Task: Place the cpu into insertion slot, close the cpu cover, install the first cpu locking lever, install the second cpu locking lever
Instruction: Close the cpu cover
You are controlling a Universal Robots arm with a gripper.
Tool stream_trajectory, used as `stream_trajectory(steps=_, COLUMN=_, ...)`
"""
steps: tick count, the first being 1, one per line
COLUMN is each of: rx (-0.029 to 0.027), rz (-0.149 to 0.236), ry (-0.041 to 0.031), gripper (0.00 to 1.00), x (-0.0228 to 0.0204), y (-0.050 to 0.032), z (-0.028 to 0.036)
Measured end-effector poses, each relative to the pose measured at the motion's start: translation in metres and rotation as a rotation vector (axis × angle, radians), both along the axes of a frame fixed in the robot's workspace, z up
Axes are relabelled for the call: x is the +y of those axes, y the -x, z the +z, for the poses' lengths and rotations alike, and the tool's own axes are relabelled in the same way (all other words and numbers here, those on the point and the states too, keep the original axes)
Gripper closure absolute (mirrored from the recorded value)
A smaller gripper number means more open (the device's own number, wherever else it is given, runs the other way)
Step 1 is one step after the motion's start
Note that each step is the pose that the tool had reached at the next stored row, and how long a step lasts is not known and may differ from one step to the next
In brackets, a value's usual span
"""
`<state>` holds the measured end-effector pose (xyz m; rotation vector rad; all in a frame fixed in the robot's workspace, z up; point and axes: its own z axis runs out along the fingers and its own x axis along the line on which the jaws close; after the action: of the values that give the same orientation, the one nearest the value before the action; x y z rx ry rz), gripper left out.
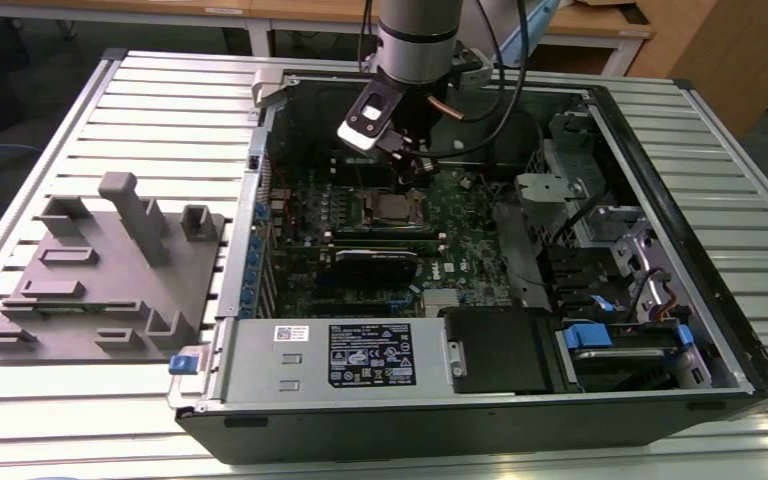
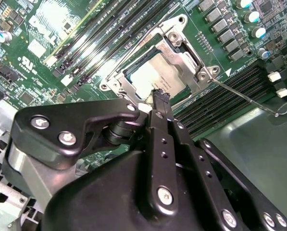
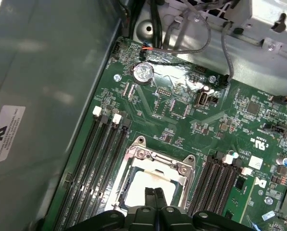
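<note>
Exterior view: gripper [image 1: 418,168] low inside open computer case [image 1: 491,420], just above insertion slot [image 1: 388,208].

Second wrist view: jaws together, nothing between. Tips over cpu [image 2: 155,77]; contact unclear. Chip seated, cpu cover [image 2: 189,60] down around it. Thin locking lever [image 2: 244,97] angles out over memory slots, likely unlatched.

First wrist view: fingertips [image 3: 150,193] side by side above chip.

Handling: cpu light, rigid, fragile underneath, so edges only. Cover thin, stiff, hinged; press frame, not window.

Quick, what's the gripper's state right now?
Gripper: fingers shut, nothing held, tips at the edge of the cpu cover.
</note>
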<state>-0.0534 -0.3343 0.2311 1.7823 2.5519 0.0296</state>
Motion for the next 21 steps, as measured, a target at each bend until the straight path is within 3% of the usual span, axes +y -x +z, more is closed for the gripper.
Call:
stream_trajectory(steps=11, rx=0.0, rz=0.109, ry=-0.0003, gripper=0.9, x=0.0, y=0.0, z=-0.0002)
stream_trajectory(steps=21, rx=0.0, rz=0.126, ry=-0.0004, gripper=0.9, x=0.0, y=0.0, z=-0.0002)
